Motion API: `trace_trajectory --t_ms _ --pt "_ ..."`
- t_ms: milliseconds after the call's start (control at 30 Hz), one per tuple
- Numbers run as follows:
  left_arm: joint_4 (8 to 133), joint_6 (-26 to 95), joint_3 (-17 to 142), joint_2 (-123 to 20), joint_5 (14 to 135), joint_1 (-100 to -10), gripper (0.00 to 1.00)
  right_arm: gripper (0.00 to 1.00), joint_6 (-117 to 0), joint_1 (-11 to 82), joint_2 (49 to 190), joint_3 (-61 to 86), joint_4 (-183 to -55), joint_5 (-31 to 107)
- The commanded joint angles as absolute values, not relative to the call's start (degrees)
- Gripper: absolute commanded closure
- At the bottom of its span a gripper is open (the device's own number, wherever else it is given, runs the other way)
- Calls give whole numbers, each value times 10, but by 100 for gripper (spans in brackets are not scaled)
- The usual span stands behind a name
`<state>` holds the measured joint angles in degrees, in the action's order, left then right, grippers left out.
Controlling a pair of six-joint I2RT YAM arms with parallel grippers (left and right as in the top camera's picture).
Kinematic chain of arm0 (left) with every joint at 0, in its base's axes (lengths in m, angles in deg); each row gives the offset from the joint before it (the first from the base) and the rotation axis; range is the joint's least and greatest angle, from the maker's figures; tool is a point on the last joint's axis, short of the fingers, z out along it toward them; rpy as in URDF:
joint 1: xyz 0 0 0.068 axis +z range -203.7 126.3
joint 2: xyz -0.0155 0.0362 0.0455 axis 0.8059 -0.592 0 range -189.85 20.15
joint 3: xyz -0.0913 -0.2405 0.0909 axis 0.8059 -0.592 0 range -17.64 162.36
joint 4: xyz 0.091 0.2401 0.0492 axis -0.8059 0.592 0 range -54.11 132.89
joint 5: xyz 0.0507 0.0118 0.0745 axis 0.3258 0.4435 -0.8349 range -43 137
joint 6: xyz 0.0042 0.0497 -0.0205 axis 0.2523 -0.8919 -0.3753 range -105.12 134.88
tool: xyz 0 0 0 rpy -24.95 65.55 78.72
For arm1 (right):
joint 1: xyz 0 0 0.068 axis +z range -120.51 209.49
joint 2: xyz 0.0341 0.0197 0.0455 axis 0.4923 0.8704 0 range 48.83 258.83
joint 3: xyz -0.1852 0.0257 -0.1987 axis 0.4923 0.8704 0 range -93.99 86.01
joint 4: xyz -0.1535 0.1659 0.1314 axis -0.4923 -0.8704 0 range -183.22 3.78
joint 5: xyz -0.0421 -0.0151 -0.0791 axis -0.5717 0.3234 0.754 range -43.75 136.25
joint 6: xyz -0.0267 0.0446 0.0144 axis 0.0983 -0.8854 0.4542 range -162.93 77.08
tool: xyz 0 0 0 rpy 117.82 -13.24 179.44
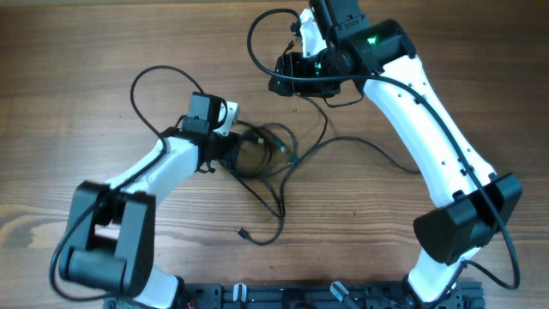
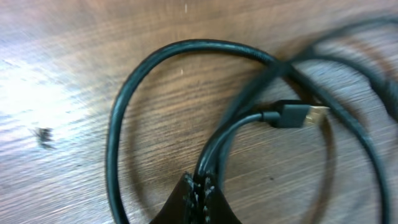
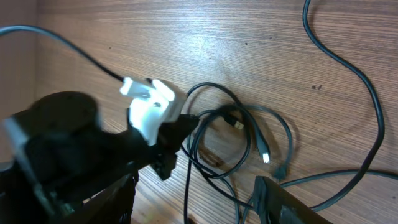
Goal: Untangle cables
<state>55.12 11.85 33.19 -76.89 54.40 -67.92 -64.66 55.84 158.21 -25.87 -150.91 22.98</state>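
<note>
- Cables, overhead view: thin black cords with a dull, rubbery skin lie bunched in overlapping loops at the middle of the brown wood-grain table. One strand trails toward the near edge and ends in a small plug. Another curves off to the right, toward the right arm.
- Same view: the left gripper reaches into the left side of the bunch. The right gripper hangs beyond the tangle, apart from it. Neither gripper's fingers can be read from up here.
- Left wrist view: this close-up shows the grip. The dark fingertips are clenched on two round, smooth strands of the cables lying side by side. A wide loop arcs away over finely streaked wood, and a flat USB connector with a pale metal tip lies inside it. The right side is blurred.
- Right wrist view: only here do the right gripper's own fingers show, spread wide with nothing grasped. Below them lies the tangle, with the left gripper's white-housed head biting its left edge.
</note>
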Motion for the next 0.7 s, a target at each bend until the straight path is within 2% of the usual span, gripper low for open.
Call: trace_trajectory --t_ms 0,167,367,467,567,667 --pt "550 172 334 -685 549 -677 96 37 -639 559 1565 -268 -1511 240" --pt "592 277 334 -593 543 -677 96 37 -639 559 1565 -268 -1514 240" --pt "606 517 334 -488 495 -630 96 37 -618 559 1566 -268 -1516 230" --pt "607 572 334 -436 528 -605 96 37 -555 559 1571 -268 -1515 187" --pt "608 591 334 -390 566 -593 96 37 -412 564 1573 -268 -1514 89" --pt "608 591 334 -370 609 -593 96 37 -344 580 1573 -268 -1514 83"
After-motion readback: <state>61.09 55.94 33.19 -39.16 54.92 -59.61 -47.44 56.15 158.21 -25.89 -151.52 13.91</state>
